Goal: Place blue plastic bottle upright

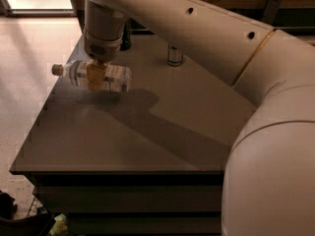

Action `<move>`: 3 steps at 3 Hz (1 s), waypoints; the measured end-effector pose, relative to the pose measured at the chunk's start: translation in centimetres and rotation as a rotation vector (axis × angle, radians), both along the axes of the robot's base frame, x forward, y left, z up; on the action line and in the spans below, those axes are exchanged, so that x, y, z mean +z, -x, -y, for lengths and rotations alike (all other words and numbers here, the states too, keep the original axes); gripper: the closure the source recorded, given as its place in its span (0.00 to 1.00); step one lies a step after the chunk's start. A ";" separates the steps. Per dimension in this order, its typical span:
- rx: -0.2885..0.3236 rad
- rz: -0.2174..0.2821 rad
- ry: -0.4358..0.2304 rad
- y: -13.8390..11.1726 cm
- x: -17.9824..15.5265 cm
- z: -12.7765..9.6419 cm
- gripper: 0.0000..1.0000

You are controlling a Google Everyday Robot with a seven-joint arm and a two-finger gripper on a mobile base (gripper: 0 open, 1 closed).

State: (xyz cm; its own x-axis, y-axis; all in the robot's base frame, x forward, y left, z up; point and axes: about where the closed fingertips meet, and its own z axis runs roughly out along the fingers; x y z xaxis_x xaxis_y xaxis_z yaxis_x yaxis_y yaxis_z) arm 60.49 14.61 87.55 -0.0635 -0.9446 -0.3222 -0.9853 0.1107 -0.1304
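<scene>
The blue plastic bottle (109, 77) is clear with a white cap and a white-and-blue label. It hangs on its side above the left part of the grey table (147, 132), cap pointing left, with its shadow on the tabletop below. My gripper (95, 78) comes down from above and is shut on the bottle's middle, its yellowish fingers (94, 78) across the label.
A small clear glass (174, 55) stands at the back middle of the table. A dark can (126, 36) stands at the back left, partly behind my wrist. My large white arm fills the right side. The table's left edge drops to a light floor.
</scene>
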 end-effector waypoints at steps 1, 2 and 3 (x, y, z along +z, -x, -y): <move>0.025 0.015 -0.190 -0.7 1.7 0.0 1.00; 0.020 0.008 -0.396 -1.1 2.4 0.4 1.00; -0.033 0.003 -0.625 -1.2 2.6 1.6 1.00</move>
State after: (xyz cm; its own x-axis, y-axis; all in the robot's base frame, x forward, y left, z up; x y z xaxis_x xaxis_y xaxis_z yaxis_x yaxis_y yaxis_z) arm 61.68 13.05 90.19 -0.0874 -0.5752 -0.8133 -0.9797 0.1973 -0.0342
